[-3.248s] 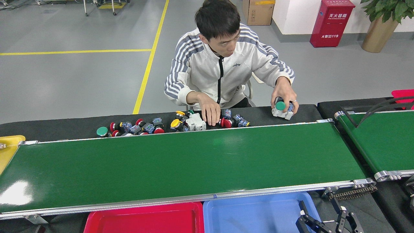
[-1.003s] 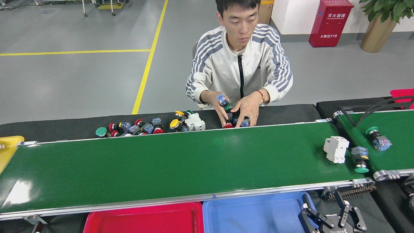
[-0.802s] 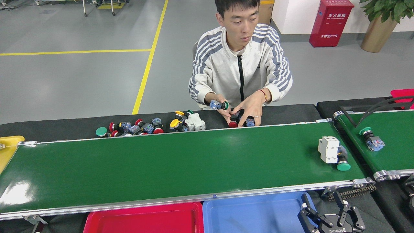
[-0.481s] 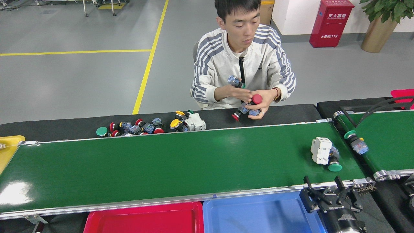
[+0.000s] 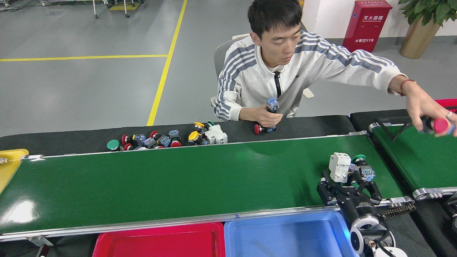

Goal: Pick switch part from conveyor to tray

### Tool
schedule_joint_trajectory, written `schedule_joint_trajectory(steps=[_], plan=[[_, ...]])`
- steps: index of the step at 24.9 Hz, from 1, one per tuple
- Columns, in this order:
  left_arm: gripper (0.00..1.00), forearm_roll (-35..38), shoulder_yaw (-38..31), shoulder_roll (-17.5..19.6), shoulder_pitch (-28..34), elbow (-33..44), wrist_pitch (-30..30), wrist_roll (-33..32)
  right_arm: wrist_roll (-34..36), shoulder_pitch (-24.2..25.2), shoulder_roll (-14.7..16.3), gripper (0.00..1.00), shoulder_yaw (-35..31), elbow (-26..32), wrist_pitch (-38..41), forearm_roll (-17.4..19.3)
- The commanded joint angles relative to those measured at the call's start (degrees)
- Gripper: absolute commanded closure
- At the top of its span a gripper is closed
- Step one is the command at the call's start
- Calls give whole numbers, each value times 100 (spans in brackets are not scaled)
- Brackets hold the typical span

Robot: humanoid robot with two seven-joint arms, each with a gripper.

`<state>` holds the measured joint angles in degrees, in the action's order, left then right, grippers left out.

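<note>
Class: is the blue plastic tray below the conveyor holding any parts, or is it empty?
Empty, as far as visible: the blue plastic tray shows only bare floor, though the right gripper and its arm cover one corner.

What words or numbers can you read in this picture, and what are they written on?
"119": on the red box by the wall, bottom line, after two Chinese characters too small to read.
Top line of white Chinese characters on the same red box: too small to read surely.
Small dark mark on the chest of the person's jacket: too blurred to read.
Right tool: no readable text.
</note>
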<state>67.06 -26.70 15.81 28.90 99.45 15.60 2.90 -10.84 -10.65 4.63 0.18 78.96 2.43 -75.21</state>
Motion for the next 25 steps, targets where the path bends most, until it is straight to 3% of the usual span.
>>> schedule_joint_trajectory(steps=[1, 7, 9, 11, 15, 20, 23, 25], plan=[[0, 17, -37, 53, -33, 48, 5, 44, -68, -192, 29, 1, 8, -48, -41, 7], [0, 26, -10, 53, -86, 22, 14, 44, -50, -420, -217, 4, 140, -390, -41, -2], [0, 26, -10, 45, -86, 22, 14, 44, -32, -420, -199, 39, 290, -390, -6, -11], [0, 26, -10, 45, -86, 31, 14, 44, -24, -411, -173, 63, 430, -390, 12, -11], [0, 26, -10, 36, -86, 22, 14, 44, 3, -411, -173, 89, 448, -355, 47, -11], [0, 26, -10, 36, -77, 31, 14, 44, 196, -315, -173, 94, 457, -188, 293, -11], [0, 26, -19, 36, -68, 40, 14, 44, 574, 72, -173, 94, 465, 410, 759, -2], [0, 26, -28, 27, -60, 57, 14, 44, 776, 591, -76, 94, 457, 1042, 1612, 86]])
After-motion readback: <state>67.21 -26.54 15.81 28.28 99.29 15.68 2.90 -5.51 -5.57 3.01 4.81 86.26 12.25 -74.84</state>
